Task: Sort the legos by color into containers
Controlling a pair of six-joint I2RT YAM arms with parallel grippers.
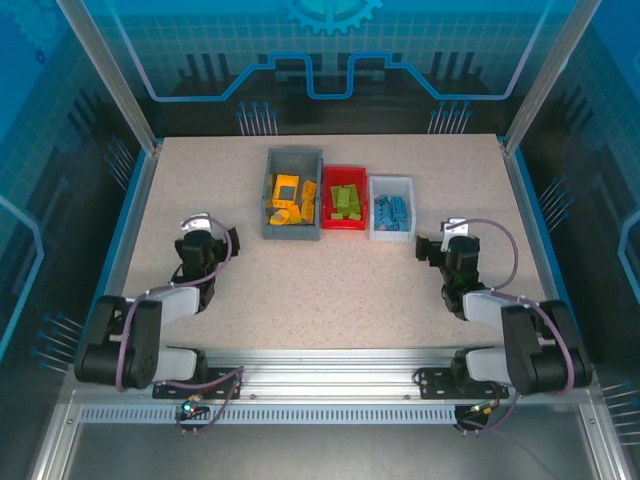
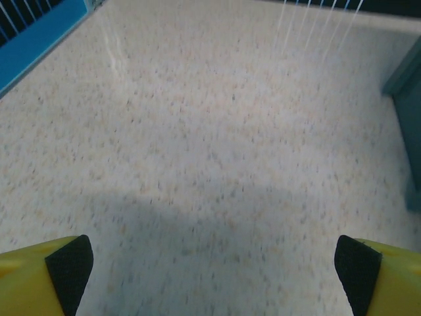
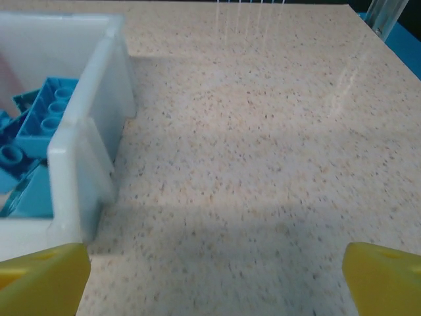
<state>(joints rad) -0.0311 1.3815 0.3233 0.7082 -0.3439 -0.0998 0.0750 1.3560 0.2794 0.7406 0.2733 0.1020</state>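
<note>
1. Though both arms crouch low at the near side of the table (image 1: 330, 300), neither has hold of anything.
2. On my left, the left gripper (image 2: 214, 266) hangs over bare speckled tabletop. Its yellow fingers (image 2: 26, 280) with their black pads (image 2: 69, 266) are spread wide apart and empty. It sits well to the left of the bins and nearer the front.
3. Over on the other side, the right gripper (image 3: 217, 276) also has its jaws spread wide and empty. It sits just beside the near right corner of the white bin (image 3: 99, 112).
4. Three containers stand in a tight row toward the far middle of the table. The gray bin (image 1: 295, 153) is on the left, the red bin (image 1: 345, 170) in the middle and the white bin on the right.
5. Heaped in the gray bin are the orange and yellow legos (image 1: 291, 200).
6. Inside the red bin lie the lime green legos (image 1: 346, 202).
7. Inside the white bin lie the blue legos (image 1: 391, 212). From the right wrist their studs show close against the bin's wall.
</note>
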